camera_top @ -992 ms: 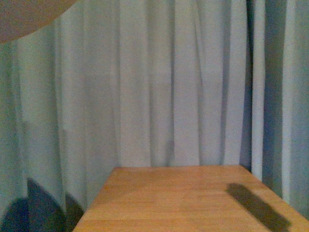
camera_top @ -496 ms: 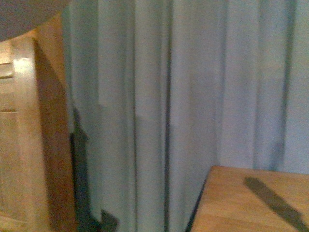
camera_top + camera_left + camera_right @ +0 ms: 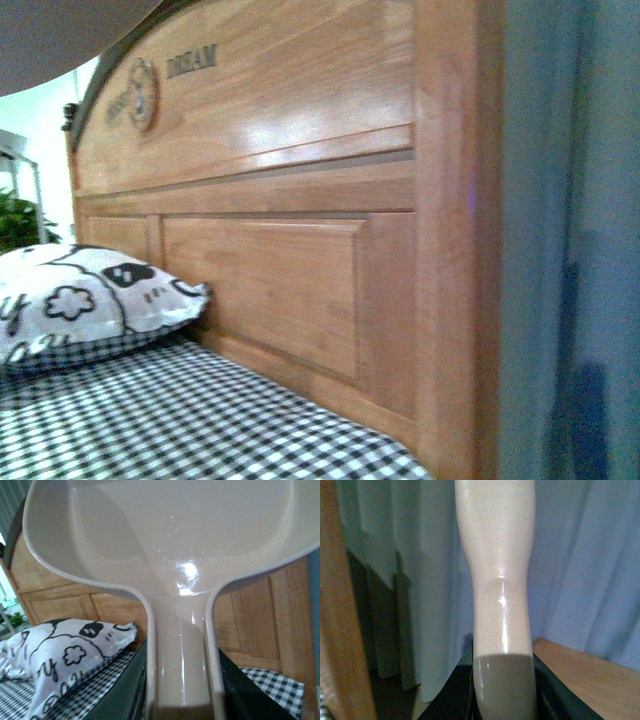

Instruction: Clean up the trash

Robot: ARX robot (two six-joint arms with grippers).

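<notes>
In the left wrist view my left gripper is shut on the stem of the pale pinkish-grey dustpan, whose empty scoop fills the upper part of that view. A corner of the dustpan also shows at the top left of the front view. My right gripper is shut on the pale brush handle, which stands up between its dark fingers. The trash is out of view in every frame.
A wooden headboard rises behind a bed with a black-and-white checked cover. A white patterned pillow leans against it. Blue-grey curtains hang to the right, with a wooden table corner below them.
The front view has swung left: the wooden table has slid out, the curtains remain only at the right edge, and the headboard, pillow and checked bed have come in.
</notes>
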